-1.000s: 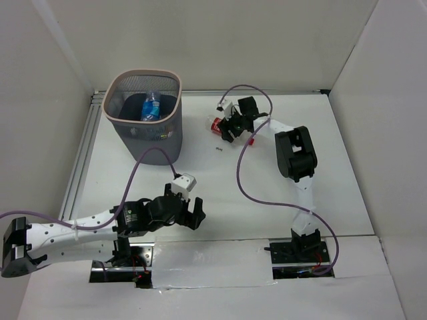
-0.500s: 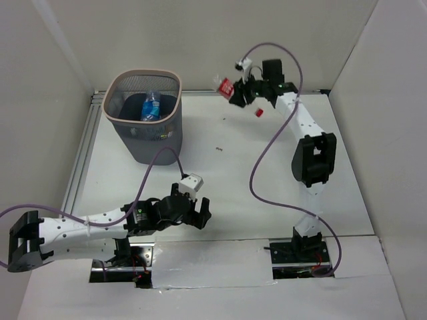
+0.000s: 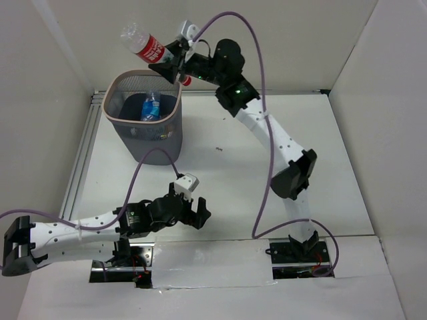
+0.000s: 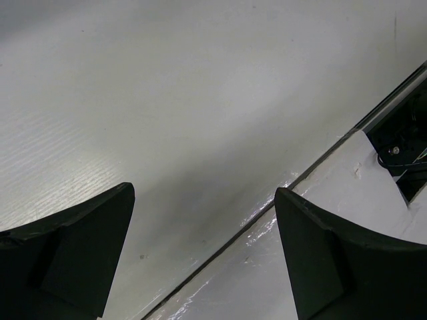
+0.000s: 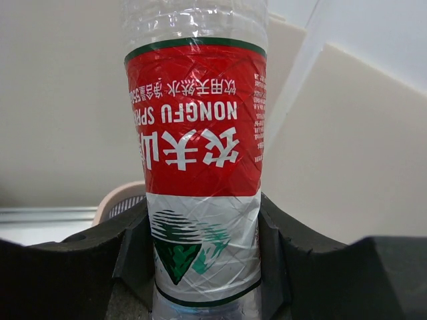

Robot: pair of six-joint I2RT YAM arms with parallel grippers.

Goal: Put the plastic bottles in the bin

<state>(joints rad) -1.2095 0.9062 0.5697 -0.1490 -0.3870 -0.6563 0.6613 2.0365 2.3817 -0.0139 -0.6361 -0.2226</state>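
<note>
Plastic bottle with red label [image 3: 145, 45]: held clear of the surface [image 3: 220, 193] by the right end effector [image 3: 167, 61], raised near the far rim of the bin [image 3: 111, 115]. In the top view the bottle lies tilted, with its clear end pointing up and to the left, away from the arm. It is outside the bin; whether it is directly over the opening cannot be told from these views.

Right end effector: pinching the red-labelled bottle. In the right wrist view both fingers [image 5: 133, 248] press against the lower part of the label, one on each side, and the bottle stands out straight from between them. The label print reads upside down in that view. A section of the pale bin rim shows to the left of the bottle, behind the fingers.

Bin: stands upright at the far left of the surface. One blue-labelled bottle [image 3: 150, 107] lies inside it.

Left end effector [image 3: 193, 213]: spread wide and holding nothing. It sits low near the front edge of the surface, well apart from the bin. The left wrist view shows only bare surface and a taped seam between its two fingers.
</note>
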